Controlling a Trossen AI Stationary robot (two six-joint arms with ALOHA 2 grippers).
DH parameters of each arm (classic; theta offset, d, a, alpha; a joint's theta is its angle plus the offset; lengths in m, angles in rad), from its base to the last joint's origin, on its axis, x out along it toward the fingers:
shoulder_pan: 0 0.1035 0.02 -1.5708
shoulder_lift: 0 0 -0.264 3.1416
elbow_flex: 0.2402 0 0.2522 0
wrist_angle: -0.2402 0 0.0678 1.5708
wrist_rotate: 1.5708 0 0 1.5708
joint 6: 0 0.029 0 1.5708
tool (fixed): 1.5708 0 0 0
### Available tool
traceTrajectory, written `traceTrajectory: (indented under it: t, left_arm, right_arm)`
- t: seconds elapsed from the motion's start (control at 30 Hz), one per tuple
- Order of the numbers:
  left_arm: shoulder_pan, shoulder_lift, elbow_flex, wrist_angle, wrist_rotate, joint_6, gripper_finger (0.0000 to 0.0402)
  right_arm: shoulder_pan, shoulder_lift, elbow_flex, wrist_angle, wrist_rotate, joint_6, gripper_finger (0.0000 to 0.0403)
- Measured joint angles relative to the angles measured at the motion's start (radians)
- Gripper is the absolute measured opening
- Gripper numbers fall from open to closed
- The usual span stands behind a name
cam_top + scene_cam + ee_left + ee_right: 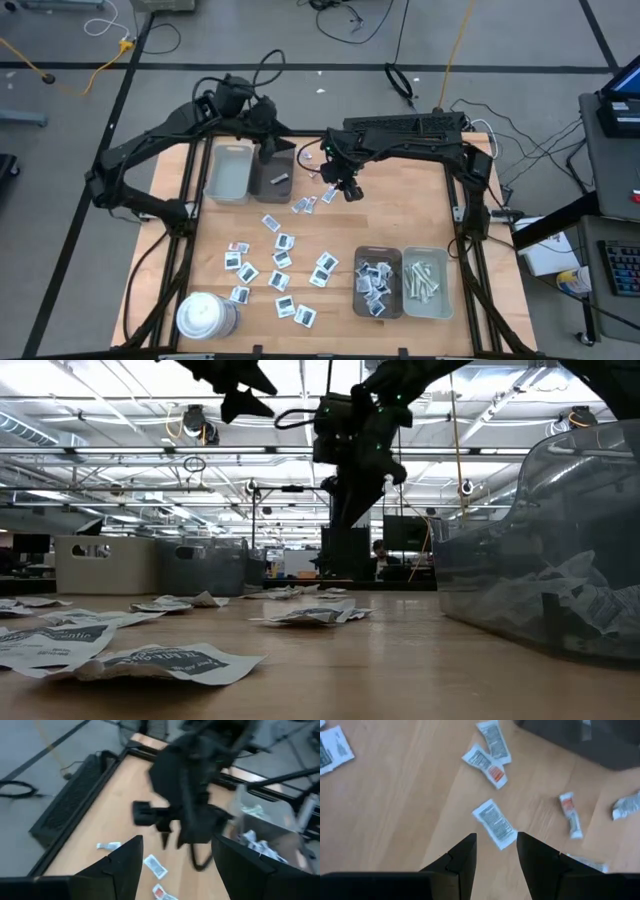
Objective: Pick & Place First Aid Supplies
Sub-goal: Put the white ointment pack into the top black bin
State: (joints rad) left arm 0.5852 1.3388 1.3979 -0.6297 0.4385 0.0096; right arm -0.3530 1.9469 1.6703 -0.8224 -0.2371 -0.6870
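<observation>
Two arms over a wooden table (420,215) strewn with first aid packets.

At the table's far edge, the left gripper (268,135) hangs over the dark tray (272,172), fingers (125,865) spread wide and empty. The right gripper (348,190) hovers to its right, fingers (465,857) parted with nothing between them, above a white packet (495,823) lying flat on the wood. More packets (280,262) are scattered mid-table; others fill the near brown tray (377,280).

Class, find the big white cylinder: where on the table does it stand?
In the high view the cylinder stands at the table's near-left corner, left of the scattered packets, far from both arms.
</observation>
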Motion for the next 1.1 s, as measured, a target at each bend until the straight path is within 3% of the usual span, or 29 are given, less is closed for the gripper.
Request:
traceTrajectory:
  t: [0.2,0.4,0.63,0.9,1.0,1.1]
  left_arm:
    - [0.037,-0.035,-0.049,0.017,0.075,0.037,0.0241]
    - [0.089,-0.126,-0.247,0.2,0.171,-0.03,0.0241]
    - [0.118,-0.237,-0.401,0.294,0.173,-0.065,0.0241]
    - [0.123,-0.299,-0.465,0.295,0.173,-0.085,0.0241]
    - [0.123,-0.3,-0.465,0.297,0.171,-0.089,0.0241]
    - [0.124,-0.3,-0.465,0.3,0.164,-0.089,0.0241]
  right_arm:
    - [0.0,0.062,-0.001,0.013,-0.001,-0.037,0.0134]
    - [0.0,0.12,-0.001,0.058,0.0,-0.033,0.0135]
    - [0.001,0.192,-0.001,0.071,0.0,-0.03,0.0134]
    - [0.006,0.236,0.0,0.117,0.028,-0.006,0.0132]
    - [0.008,0.237,0.001,0.12,0.056,-0.018,0.0109]
    - [0.016,0.237,0.001,0.119,0.075,-0.029,0.0053]
